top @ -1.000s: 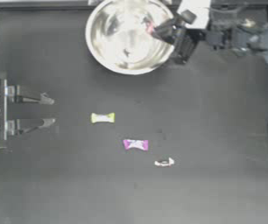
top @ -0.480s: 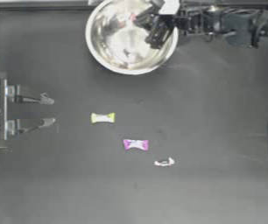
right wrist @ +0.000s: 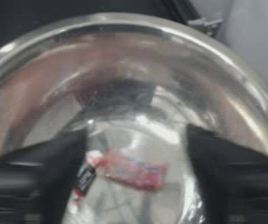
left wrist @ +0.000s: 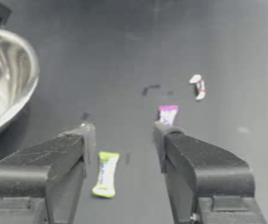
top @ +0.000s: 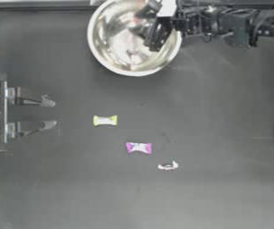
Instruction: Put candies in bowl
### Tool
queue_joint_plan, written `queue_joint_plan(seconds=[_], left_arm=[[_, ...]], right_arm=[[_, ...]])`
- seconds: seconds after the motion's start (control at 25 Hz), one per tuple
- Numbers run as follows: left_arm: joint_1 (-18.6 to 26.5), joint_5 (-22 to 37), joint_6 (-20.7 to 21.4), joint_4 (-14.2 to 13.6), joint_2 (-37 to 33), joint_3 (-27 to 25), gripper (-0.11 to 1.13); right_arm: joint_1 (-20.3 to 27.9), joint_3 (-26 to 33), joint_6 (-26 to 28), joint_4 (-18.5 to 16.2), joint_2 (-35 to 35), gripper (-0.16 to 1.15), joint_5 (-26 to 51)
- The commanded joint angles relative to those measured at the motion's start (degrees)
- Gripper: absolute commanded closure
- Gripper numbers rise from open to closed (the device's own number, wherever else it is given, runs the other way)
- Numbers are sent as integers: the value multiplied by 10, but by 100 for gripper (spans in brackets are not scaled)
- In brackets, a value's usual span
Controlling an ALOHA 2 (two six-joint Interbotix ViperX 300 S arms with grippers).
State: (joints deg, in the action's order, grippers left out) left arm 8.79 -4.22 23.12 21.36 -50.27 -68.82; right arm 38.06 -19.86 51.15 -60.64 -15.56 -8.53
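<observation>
Dark table (top: 223, 134): your right gripper (top: 150, 32), jaws apart, hangs over the bowl (top: 103, 53); red candy (right wrist: 133, 173) lies inside, below it. Left gripper (top: 46, 114), spread, idles just beside the yellow-green candy (top: 104, 120); purple candy (top: 139, 147), white candy (top: 168, 166) farther off. Risk: withdrawing low could knock the bowl's rim.

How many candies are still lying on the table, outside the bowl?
3: the yellow-green candy nearest the parked left hand, the purple candy further toward the middle, and the white candy beyond it. Others may lie in the bowl.
</observation>
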Motion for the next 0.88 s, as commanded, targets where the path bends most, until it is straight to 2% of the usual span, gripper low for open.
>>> queue_joint_plan(seconds=[0.04, 0.28, 0.52, 0.64, 0.88], left_arm=[[1, -4, -1, 1, 6, 6, 20], [4, -4, -1, 1, 6, 6, 20], [7, -3, 0, 1, 5, 6, 20], [7, -2, 1, 1, 5, 9, 20], [7, 0, 1, 1, 4, 11, 20]], right_arm=[[1, 11, 0, 5, 19, 1, -4], [-14, -24, 2, 5, 69, 2, -9], [-45, -113, 7, 15, 165, 2, -79], [-71, -169, 11, 18, 230, 2, -113], [-149, -252, 11, 18, 345, 2, -67]])
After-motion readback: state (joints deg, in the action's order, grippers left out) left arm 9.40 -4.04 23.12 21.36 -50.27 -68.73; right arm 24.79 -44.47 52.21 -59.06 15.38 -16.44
